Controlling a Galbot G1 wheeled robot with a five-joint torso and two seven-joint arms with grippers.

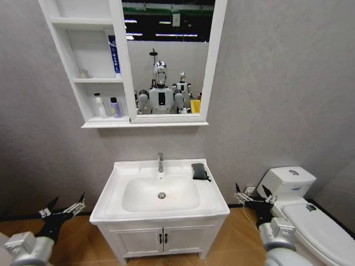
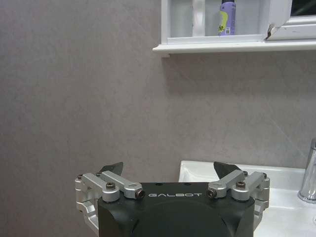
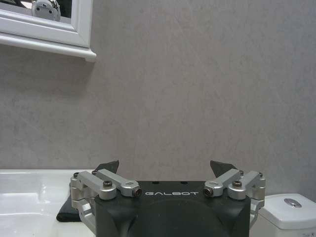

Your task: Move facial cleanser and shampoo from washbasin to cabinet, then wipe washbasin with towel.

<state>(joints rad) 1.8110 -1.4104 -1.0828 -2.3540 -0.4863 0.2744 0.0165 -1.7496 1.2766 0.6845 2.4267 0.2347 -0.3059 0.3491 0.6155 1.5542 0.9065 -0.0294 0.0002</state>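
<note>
Glossy white ceramic washbasin [image 1: 119,183], chrome tap [image 1: 160,162], matt cloth towel [image 1: 199,171].

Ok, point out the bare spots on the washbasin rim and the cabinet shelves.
On the washbasin, the whole left ledge and the front rim are bare; the back ledge is free left of the tap. Right of the tap lies the towel, so that corner is taken. In the cabinet, the top compartment looks bare; the bottom shelf holds two bottles, with little room between.

Silver-grey arms, black gripper bodies marked GALBOT, silver screwed linkages, black pointed fingers [image 2: 225,168]
</note>
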